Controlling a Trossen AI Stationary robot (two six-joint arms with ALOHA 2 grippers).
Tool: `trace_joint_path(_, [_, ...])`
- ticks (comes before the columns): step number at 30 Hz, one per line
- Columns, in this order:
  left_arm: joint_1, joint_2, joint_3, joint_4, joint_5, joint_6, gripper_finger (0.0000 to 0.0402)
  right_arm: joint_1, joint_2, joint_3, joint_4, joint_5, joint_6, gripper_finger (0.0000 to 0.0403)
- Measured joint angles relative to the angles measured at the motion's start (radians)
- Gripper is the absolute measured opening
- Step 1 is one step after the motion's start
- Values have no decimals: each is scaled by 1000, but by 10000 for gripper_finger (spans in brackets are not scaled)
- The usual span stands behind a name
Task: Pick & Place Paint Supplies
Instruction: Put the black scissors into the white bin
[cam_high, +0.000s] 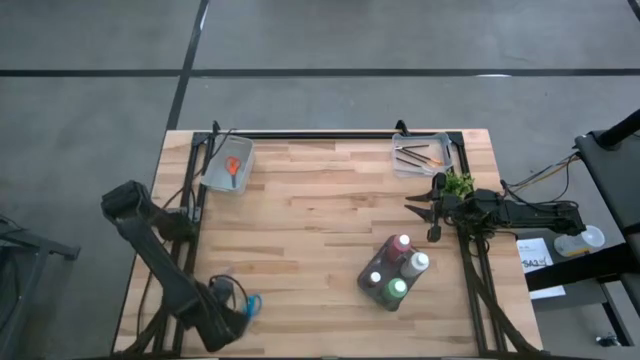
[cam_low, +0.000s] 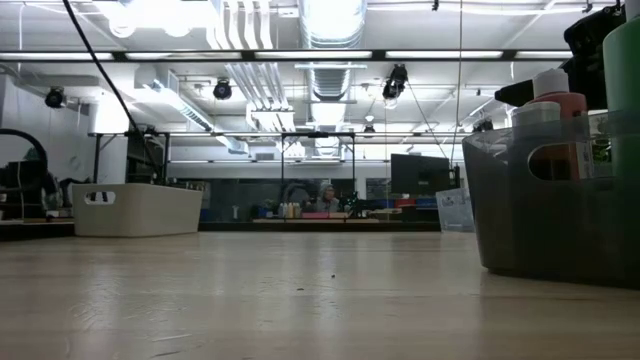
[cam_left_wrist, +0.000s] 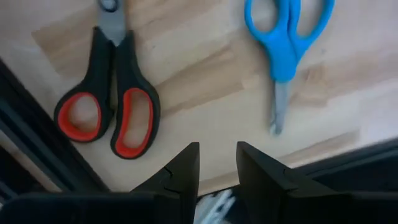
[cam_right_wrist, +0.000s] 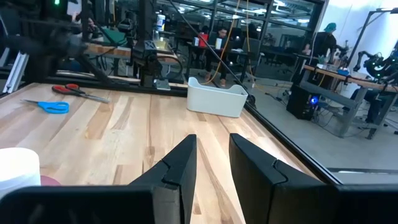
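The table (cam_high: 320, 230) is pale blond wood in striped planks, framed in black. Four bottles (cam_high: 395, 270) show red, dark red, green and white with pale caps, inside a smoky grey holder (cam_low: 555, 215). One pair of scissors (cam_left_wrist: 109, 93) is black with red-lined handles; the other scissors (cam_left_wrist: 286, 43) are bright blue. A white bin (cam_right_wrist: 216, 99) sits opposite. The plant (cam_high: 459, 184) is green.
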Motion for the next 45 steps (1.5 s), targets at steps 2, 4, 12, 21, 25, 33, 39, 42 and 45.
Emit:
trace_joint_path(2, [1,26,10,1,23,89,115,0,0,0,0,0,0,90])
trace_joint_path(4, [1,37,13,2,23,137,115,0,0,0,0,0,0,90])
trace_joint_path(12, [-17,38,4,-5,46,105,115,0,0,0,0,0,0,90])
trace_joint_path(21, [-21,80,3,10,49,-7,115,0,0,0,0,0,0,90])
trace_joint_path(25, [-15,84,2,39,50,-109,115,0,0,0,0,0,0,90])
trace_joint_path(33, [-40,93,5,81,76,-427,114,0,0,0,0,0,0,90])
trace_joint_path(39, [-58,137,4,-4,110,-427,114,0,0,0,0,0,0,90])
trace_joint_path(42, [-57,154,4,-29,119,-360,115,0,0,0,0,0,0,90])
trace_joint_path(45, [-57,160,4,-55,120,-306,115,0,0,0,0,0,0,90])
